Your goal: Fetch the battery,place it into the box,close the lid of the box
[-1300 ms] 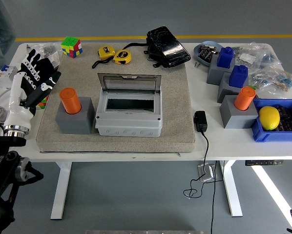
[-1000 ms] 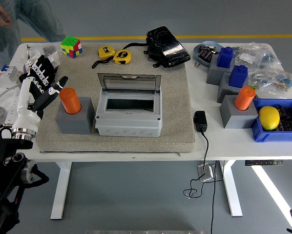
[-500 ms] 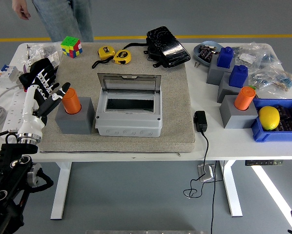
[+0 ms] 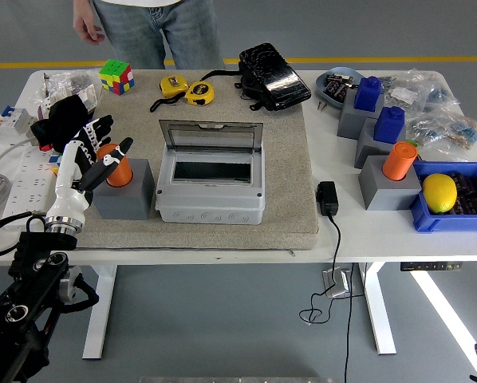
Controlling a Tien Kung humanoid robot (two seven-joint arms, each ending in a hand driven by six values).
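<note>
Left hand (image 4: 91, 153): fingers spread, holding nothing, set against the left side of the orange battery (image 4: 119, 169); whether they touch it cannot be told.
Left arm: comes in from the lower left corner, white forearm rising over the mat's left edge.
Right hand: only fingertips in view, at the lower right corner.
Battery: orange cylinder standing upright in the grey holder (image 4: 125, 191) at the mat's front left; long axis vertical, top tilted slightly left; partly covered by the hand.
Box (image 4: 210, 190): grey, in the middle of the mat, just right of the holder; opening faces up.
Lid (image 4: 211, 136): clear, raised, hinged along the box's far edge and leaning back.
Mat (image 4: 289, 183): grey felt; bare strip to the right of the box, narrow strip in front of it before the table's near edge.
Table (image 4: 382, 239): white; right end crowded with grey holders, blue bin (image 4: 454, 215) and lemon (image 4: 439, 192).
Far edge: Rubik's cube (image 4: 116, 76), two yellow tape measures (image 4: 187, 90), black pouch (image 4: 273, 76).
Person (image 4: 151, 28): stands behind the far left edge, one hand hanging free.
</note>
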